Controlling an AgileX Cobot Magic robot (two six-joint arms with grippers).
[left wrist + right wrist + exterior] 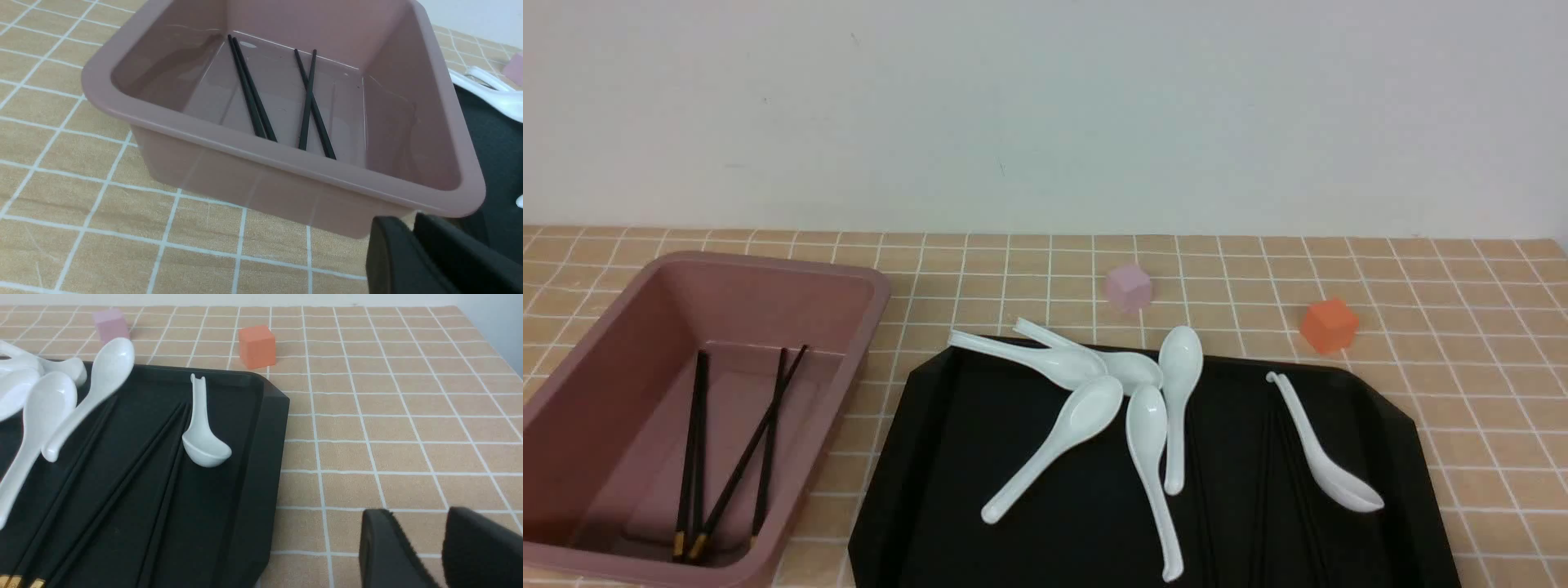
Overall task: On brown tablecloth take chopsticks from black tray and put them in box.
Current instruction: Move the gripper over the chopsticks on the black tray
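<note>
The dusty-pink box (768, 286) stands at the left on the brown tablecloth (1462, 367), with several black chopsticks (698, 441) lying on its floor (253, 90). More chopsticks (126, 479) lie lengthwise on the black tray (915, 392), gold bands toward the near edge; the front view shows them only faintly. Neither gripper appears in the front view. My left gripper (408, 218) is shut and empty, just outside a corner of the box. My right gripper (421, 514) is open and empty over bare cloth beside the tray's rim (261, 457).
Several white soup spoons (1086, 408) are piled on the tray's far half, and one more spoon (202, 437) lies apart next to the chopsticks. A small pink cube (1128, 287) and an orange cube (1329, 325) sit behind the tray. A wall rises at the back.
</note>
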